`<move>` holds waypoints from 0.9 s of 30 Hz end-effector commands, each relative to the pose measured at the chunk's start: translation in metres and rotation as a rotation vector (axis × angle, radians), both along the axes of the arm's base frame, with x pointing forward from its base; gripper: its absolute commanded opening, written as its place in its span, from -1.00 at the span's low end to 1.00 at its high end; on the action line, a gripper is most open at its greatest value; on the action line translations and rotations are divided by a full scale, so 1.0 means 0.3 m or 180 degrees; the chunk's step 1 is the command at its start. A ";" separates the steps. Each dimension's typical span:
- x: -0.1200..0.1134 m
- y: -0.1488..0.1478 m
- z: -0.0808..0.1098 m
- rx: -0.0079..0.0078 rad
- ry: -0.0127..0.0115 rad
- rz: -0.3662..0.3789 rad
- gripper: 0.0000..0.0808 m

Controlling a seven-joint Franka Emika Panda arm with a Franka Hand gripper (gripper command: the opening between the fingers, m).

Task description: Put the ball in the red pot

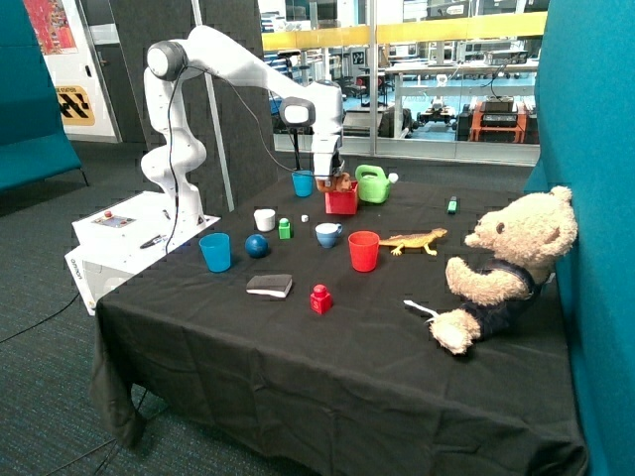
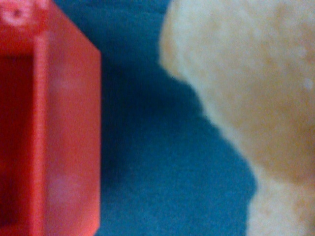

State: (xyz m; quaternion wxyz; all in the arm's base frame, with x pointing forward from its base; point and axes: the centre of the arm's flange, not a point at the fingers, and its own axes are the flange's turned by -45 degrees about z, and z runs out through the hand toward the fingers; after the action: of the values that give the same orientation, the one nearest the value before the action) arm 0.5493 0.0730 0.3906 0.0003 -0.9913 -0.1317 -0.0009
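Gripper [image 1: 328,179] position is just beside the red pot [image 1: 341,200] at the table's far edge, a brown toy already held in the jaws, while the ball [image 1: 257,246] rests unheld at roughly 8 o'clock from that pot, beside the blue cup [image 1: 215,252].

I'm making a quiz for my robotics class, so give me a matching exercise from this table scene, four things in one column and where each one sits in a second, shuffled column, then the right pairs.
Things
1. ball
2. red pot
3. teddy bear
4. toy lizard

Places
A. just beside the gripper, next to the green watering can
B. on the cloth beside the blue cup, near the robot's base
C. next to the red cup, on the teddy bear's side
D. sitting at the table's edge by the teal wall

Pairs: 1-B, 2-A, 3-D, 4-C
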 end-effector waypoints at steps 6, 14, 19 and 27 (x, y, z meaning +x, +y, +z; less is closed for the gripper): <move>0.017 -0.073 -0.107 -0.00026 0.00057 -0.0031 -1.00; -0.004 -0.073 -0.188 -0.00026 0.00058 -0.0061 -1.00; -0.004 -0.070 -0.199 -0.00026 0.00058 -0.0068 -1.00; -0.007 -0.073 -0.189 -0.00026 0.00057 -0.0045 -0.51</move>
State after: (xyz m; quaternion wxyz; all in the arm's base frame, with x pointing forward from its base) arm 0.5487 0.0524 0.3379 0.0016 -0.9924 -0.1229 0.0005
